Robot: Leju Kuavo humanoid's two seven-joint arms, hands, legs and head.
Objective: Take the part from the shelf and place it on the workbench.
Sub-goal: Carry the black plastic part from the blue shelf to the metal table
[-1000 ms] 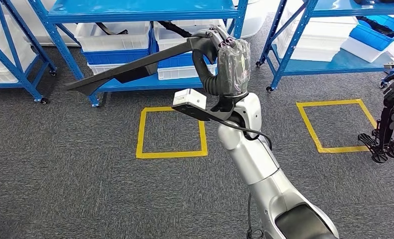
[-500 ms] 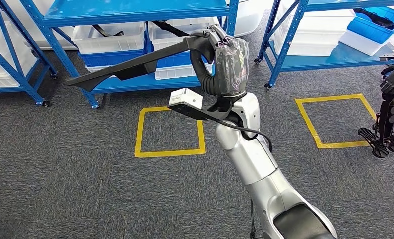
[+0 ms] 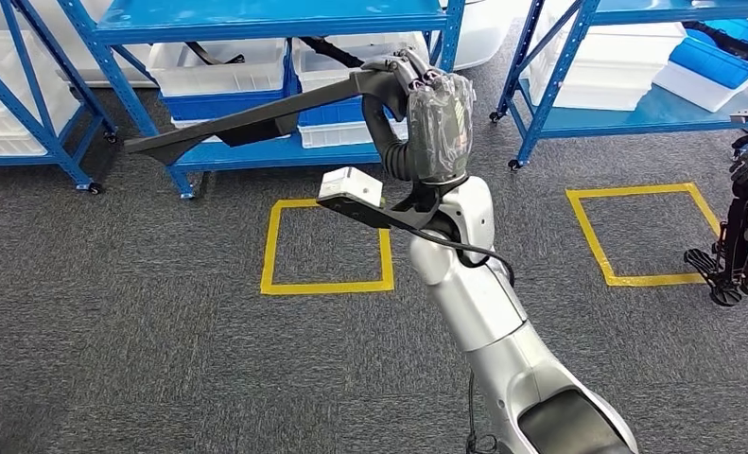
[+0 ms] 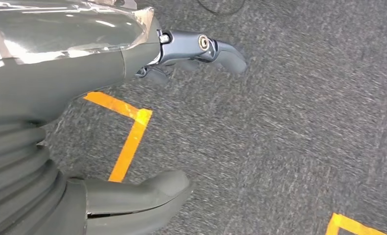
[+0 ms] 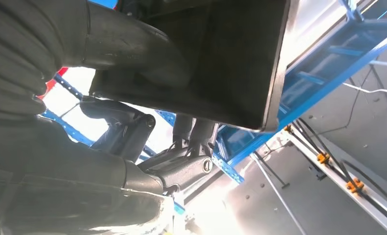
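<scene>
My right hand (image 3: 441, 112) is raised in front of me and grips one end of a long black part (image 3: 256, 118), which reaches out level to the left, in front of the blue shelf (image 3: 275, 19). In the right wrist view the part (image 5: 220, 54) lies across the palm with the thumb and the dark fingers (image 5: 127, 129) closed around it. My left hand (image 4: 59, 73) hangs over the grey carpet, its thumb (image 4: 142, 193) and fingers (image 4: 206, 46) apart and holding nothing.
White and blue bins (image 3: 223, 71) sit on the low shelf level. A second blue shelf (image 3: 625, 113) stands at the right. Two yellow tape squares (image 3: 327, 246) (image 3: 649, 232) mark the carpet. A dark stand with a black hand (image 3: 743, 227) is at the right edge.
The whole picture has shifted slightly, so the camera has moved. My right hand keeps the same hold on the black part.
</scene>
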